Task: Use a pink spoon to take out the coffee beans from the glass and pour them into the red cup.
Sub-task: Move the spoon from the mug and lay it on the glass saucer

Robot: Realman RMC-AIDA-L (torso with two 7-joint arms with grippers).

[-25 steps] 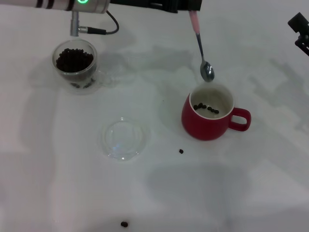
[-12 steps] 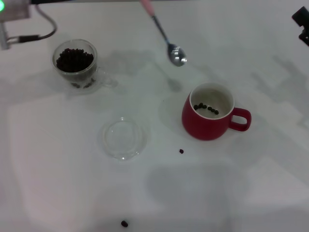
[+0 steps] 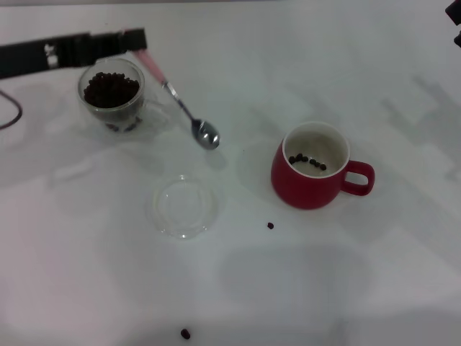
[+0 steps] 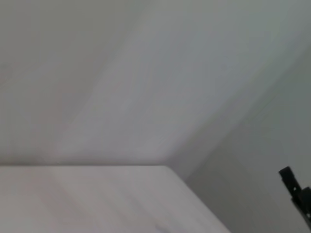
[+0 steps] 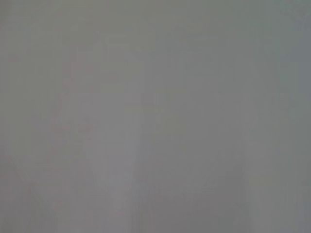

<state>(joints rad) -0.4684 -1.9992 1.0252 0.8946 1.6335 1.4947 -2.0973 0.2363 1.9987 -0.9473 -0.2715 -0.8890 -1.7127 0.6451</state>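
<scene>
The pink spoon (image 3: 153, 67) is held by its handle in my left gripper (image 3: 134, 39), which is shut on it just behind the glass (image 3: 112, 94). The spoon slants down toward the front right. Its shiny bowl (image 3: 207, 135) looks empty and hangs between the glass and the red cup (image 3: 311, 173). The glass is filled with coffee beans (image 3: 109, 88). Several beans (image 3: 307, 161) lie inside the red cup. Only a black part of my right gripper (image 3: 456, 16) shows at the far right edge.
A flat clear glass saucer (image 3: 184, 206) lies in front of the glass. One stray bean (image 3: 270, 225) lies in front of the red cup, another (image 3: 186, 334) near the front edge. The wrist views show blank surfaces, with a black gripper part at the lower right edge of the left one.
My left gripper has swung left with the spoon, from above the red cup to beside the glass. The spoon bowl has moved left and lower.
</scene>
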